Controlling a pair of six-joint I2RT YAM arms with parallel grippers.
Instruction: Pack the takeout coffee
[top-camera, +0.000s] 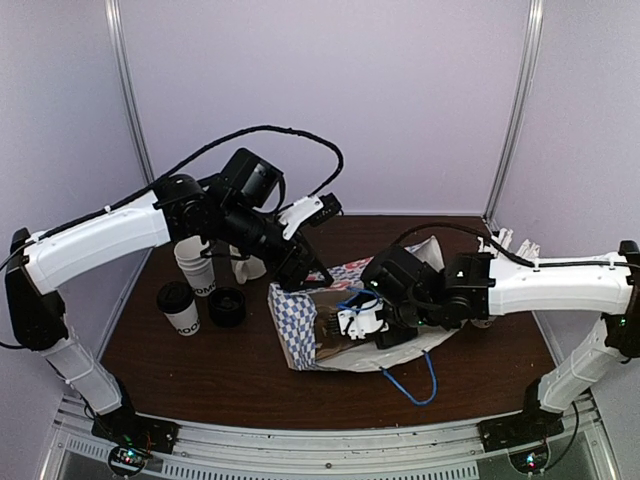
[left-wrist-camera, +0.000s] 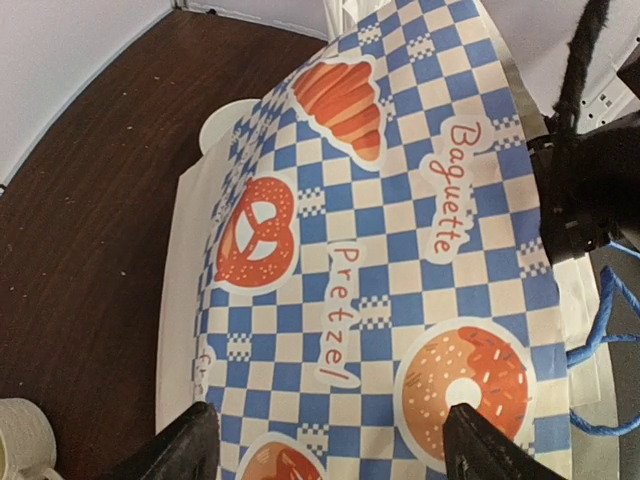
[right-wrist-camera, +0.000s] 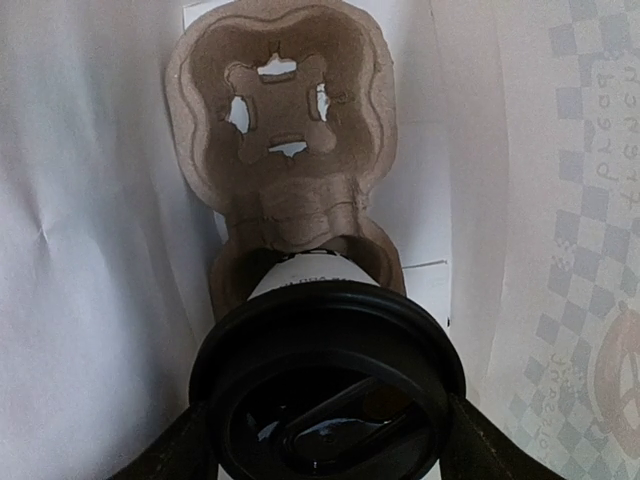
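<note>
While right tool (right-wrist-camera: 325, 445) clasps takeout coffee (right-wrist-camera: 325, 345), checkered bag (left-wrist-camera: 400, 200) lettered "Baguette", "Pretzel"

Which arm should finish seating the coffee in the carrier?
Right. The right gripper is inside the bag, closed on the lidded cup at the carrier's near slot. The left gripper hangs open outside the bag's printed side.

Bag (right-wrist-camera: 90, 250) interior: paper walls close in on both sides of the right gripper (right-wrist-camera: 330, 440); the lidded coffee cup (right-wrist-camera: 330, 390), between the jaws, fills the near socket of the carrier (right-wrist-camera: 280, 200); 1 far socket open. Outside: left gripper (left-wrist-camera: 330, 445) over the bag's checked face; bare worktop (left-wrist-camera: 90, 200) alongside.
</note>
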